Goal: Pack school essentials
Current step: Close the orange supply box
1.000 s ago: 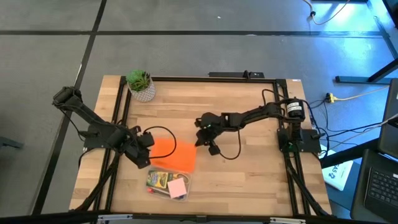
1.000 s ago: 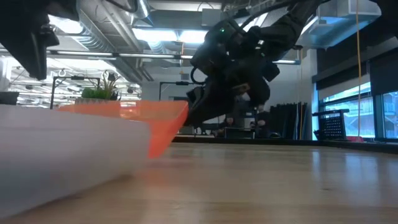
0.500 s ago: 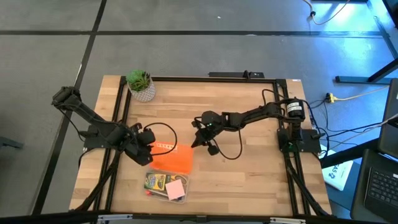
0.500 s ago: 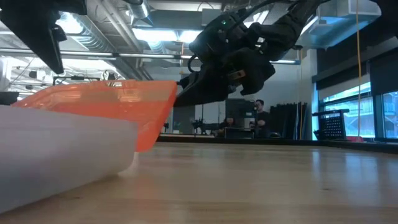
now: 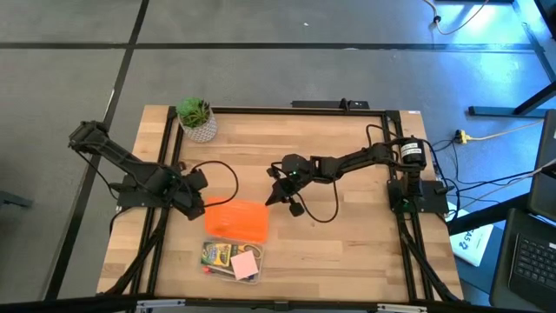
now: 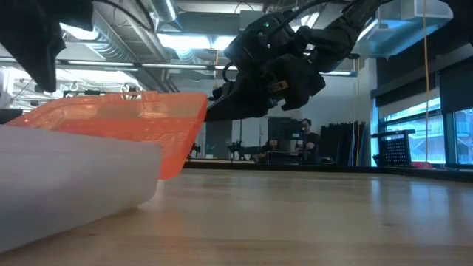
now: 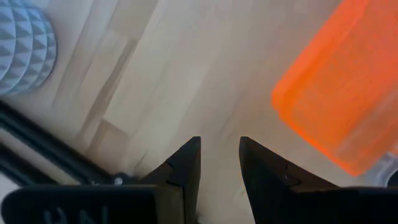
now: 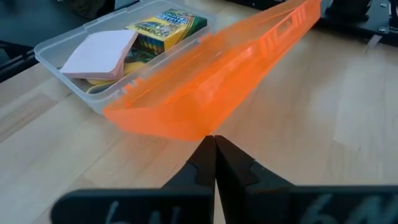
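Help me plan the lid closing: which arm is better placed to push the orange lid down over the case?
Right, probably. The right gripper, fingers shut, sits just at the orange lid edge, facing the case. The left gripper points away, toward bare table.

Crayon box [image 5: 221,252], note pad [image 5: 247,263] in case [image 8: 62,67]

I see a green potted plant [image 5: 196,119] at the table's [image 5: 347,243] far left corner, and an orange lid [image 5: 236,221] tilted over its clear case [image 8: 74,81] near-left.

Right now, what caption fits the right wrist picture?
Shut right claw faces orange lid tilted over packed clear case.
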